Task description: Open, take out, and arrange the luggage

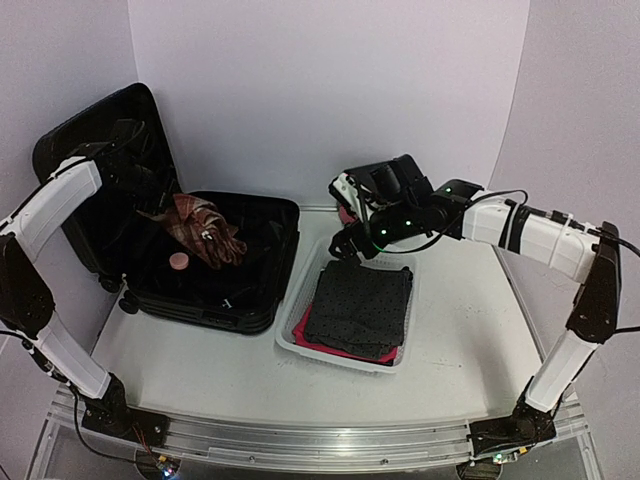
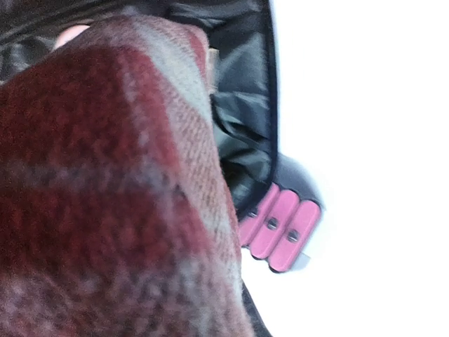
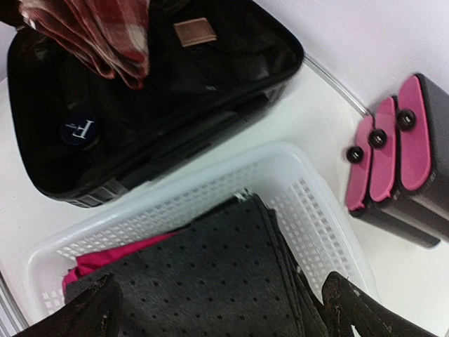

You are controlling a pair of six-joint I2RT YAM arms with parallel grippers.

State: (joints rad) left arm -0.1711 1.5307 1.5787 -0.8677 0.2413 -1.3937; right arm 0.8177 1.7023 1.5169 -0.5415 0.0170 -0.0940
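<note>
– Plaid cloth [image 2: 105, 189], red and grey, fills about the left half of the left wrist view, pressed right up to the lens. What has it?

– That's the left tool [image 1: 152, 203]. Its fingers are buried in the fabric. The plaid cloth hangs bunched from it over the open case, so it is pinching that cloth.

– And the luggage [image 1: 282, 255]?

– It's on the left half of the bench [image 1: 460, 330], lying open. The base is flat and the lid stands up at the far left, leaning back. A small round pinkish thing [image 1: 179, 262] lies on the black lining just beside the hanging cloth.

– What about the other side?

– There the right tool [image 3: 221, 284] hovers over the white mesh basket [image 3: 312, 203], fingers spread wide and touching nothing. Below it lies a folded dark dotted fabric [image 3: 210, 246], with a pink cloth [image 3: 112, 256] peeking out from under it.

– Where does the basket sit against the case?

– Just beside the case's right wall. Past the basket stand black boxes with pink fronts [image 3: 382, 161], three fronts side by side, apart from the basket's rim.
</note>
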